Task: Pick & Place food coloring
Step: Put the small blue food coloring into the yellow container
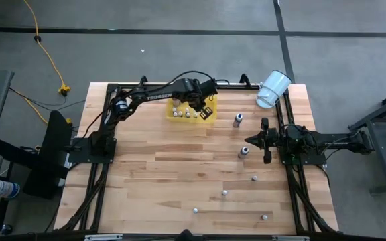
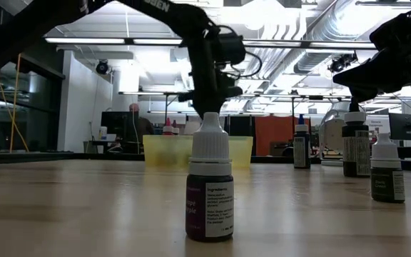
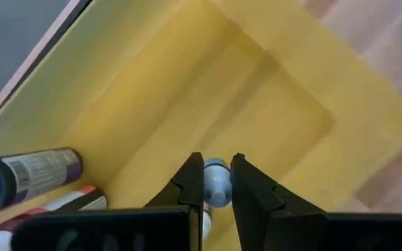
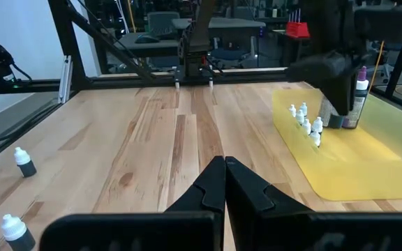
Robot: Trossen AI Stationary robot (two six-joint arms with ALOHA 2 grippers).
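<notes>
My left gripper (image 1: 206,106) hangs over the right part of the translucent yellow tray (image 1: 179,118), pointing steeply down, shut on a small food coloring bottle (image 3: 215,185) with a pale cap. Other food coloring bottles lie in the tray (image 3: 33,174) or stand in a row in it (image 4: 306,118). Several more stand loose on the wooden table (image 1: 237,119) (image 1: 244,152) (image 1: 224,193). One with a purple label stands close up in the low view (image 2: 210,189). My right gripper (image 4: 224,171) is shut and holds nothing, level above the table's right side (image 1: 267,140). My left gripper pinches the small bottle between its two fingers (image 3: 187,183), which come from above, slanting down. The bottle's pale cap end (image 3: 215,173) shows between the fingertips, and the bottle lies along the fingers. It hangs clear above the tray floor.
A light blue plastic cup (image 1: 273,88) lies on its side at the table's far right corner. The black frame rails (image 1: 293,181) run along the table's sides. Bare wood lies between the tray and the near edge, dotted with loose bottles (image 1: 254,178) (image 1: 265,216).
</notes>
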